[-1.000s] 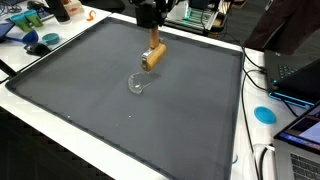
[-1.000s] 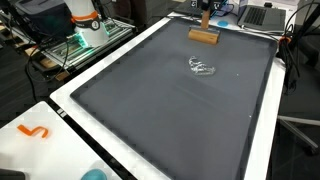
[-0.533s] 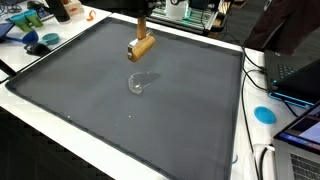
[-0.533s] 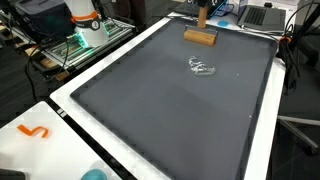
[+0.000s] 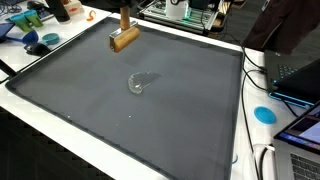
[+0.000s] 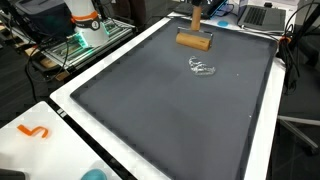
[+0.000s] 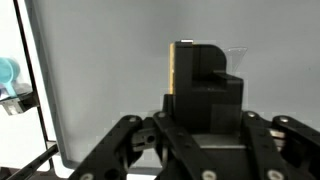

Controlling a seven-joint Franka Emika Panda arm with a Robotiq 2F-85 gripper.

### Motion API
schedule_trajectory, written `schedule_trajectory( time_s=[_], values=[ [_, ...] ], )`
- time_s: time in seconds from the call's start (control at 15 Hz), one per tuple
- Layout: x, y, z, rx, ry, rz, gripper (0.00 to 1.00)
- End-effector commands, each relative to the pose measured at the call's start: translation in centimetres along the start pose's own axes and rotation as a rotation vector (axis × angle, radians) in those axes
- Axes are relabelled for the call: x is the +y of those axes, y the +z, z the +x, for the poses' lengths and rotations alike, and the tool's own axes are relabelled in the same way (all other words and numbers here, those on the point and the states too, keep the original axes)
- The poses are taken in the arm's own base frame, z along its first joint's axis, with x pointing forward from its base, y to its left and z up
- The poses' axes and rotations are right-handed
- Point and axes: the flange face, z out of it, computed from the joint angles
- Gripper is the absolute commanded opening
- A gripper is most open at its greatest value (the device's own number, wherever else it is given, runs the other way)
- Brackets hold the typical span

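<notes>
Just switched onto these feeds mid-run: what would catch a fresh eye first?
A wooden roller is held by the gripper near one edge of the big dark mat that fills the table. A small clear crumpled thing lies alone near the mat's middle, apart from the roller.

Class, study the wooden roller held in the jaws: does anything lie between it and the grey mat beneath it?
Nothing visible does. The wooden roller hangs over bare mat; the clear object lies apart, near the middle.
</notes>
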Motion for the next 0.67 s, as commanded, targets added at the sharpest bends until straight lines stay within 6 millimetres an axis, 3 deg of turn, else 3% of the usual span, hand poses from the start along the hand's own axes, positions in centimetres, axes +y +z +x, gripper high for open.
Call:
schedule_trajectory(
  time_s=[0.0, 0.6],
  values=[
    [1.5, -0.6, -0.4, -0.002, 0.011, -0.06, 0.24],
    [3.5, 0.2, 0.2, -0.001, -0.002, -0.13, 0.24]
  ],
)
